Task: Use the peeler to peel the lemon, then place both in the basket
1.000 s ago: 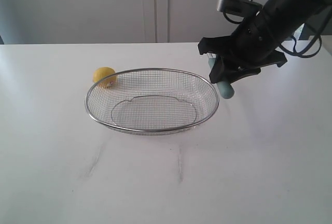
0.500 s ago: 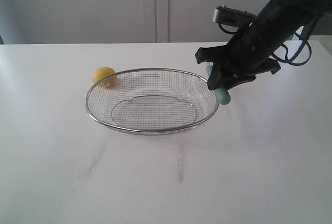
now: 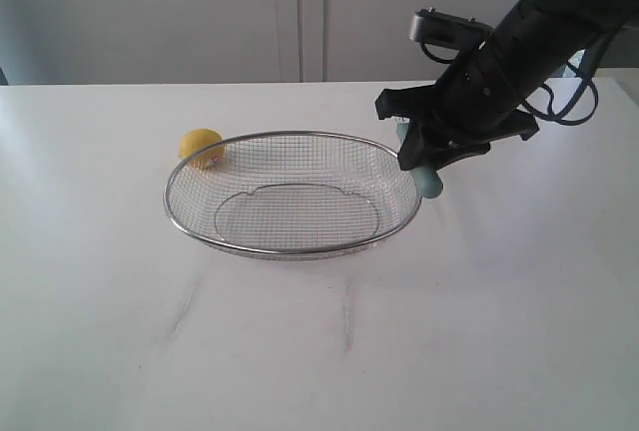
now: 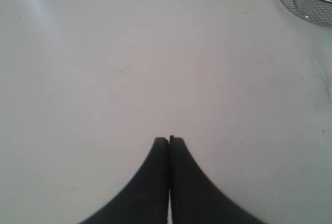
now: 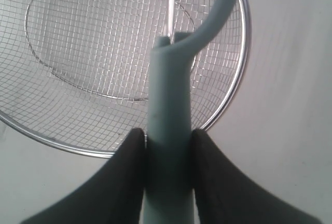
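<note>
We see the right end effector (image 3: 423,157) clamped on the peeler (image 3: 430,183) by its handle, held over the basket (image 3: 292,252) rim. The lemon (image 3: 202,147) lies on the tabletop (image 3: 499,331) just beside the basket's far side, well apart from that end effector. The left end effector (image 4: 169,140) is pressed together.

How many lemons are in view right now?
1. The lemon lies on the table, outside the basket by its far left rim. None inside the basket; no other seems hidden.

The right gripper (image 3: 421,155) holds the peeler (image 3: 430,184) by the basket (image 3: 290,250) rim; the lemon (image 3: 201,147) lies outside the basket.
</note>
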